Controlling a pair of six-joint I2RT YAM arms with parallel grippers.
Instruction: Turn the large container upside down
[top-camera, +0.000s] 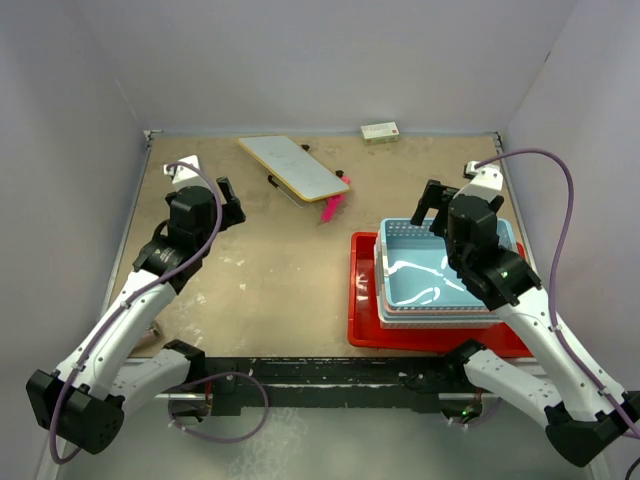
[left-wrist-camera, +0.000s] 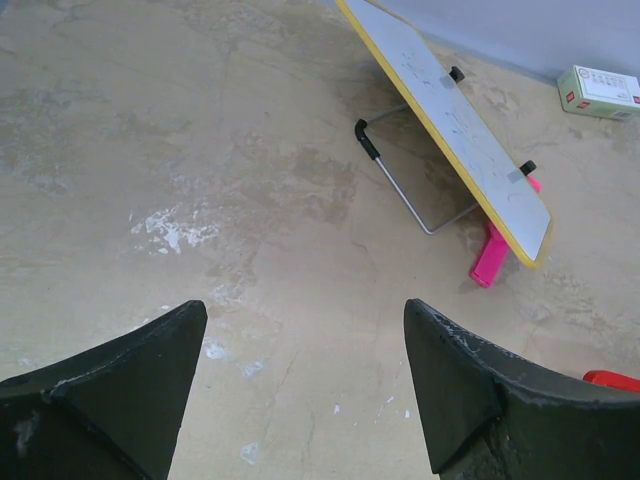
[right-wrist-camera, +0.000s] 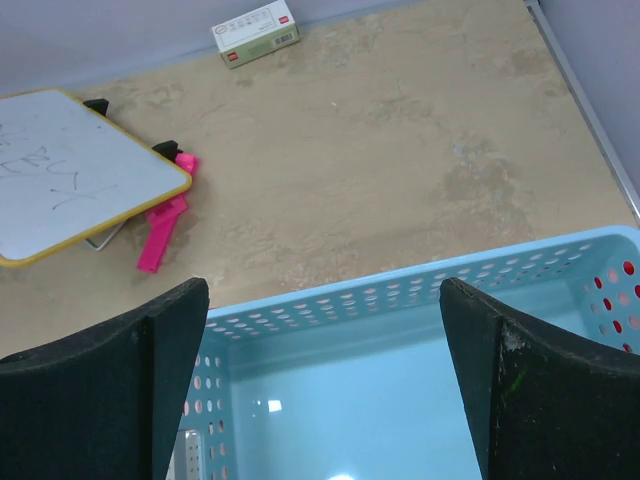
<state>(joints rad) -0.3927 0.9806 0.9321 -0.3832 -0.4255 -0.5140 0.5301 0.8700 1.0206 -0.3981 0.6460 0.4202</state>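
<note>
The large container is a glossy red tray lying open side up at the right front of the table. A stack of light-blue perforated baskets sits inside it. My right gripper is open and hovers above the far rim of the top basket, holding nothing; its jaws stand wide apart. My left gripper is open and empty over bare table on the left, well away from the tray. Only a red corner of the tray shows in the left wrist view.
A yellow-edged whiteboard stands tilted on its wire stand at the back centre, with a pink object beside it. A small white and green box lies by the back wall. Walls close in the table on the left, right and back.
</note>
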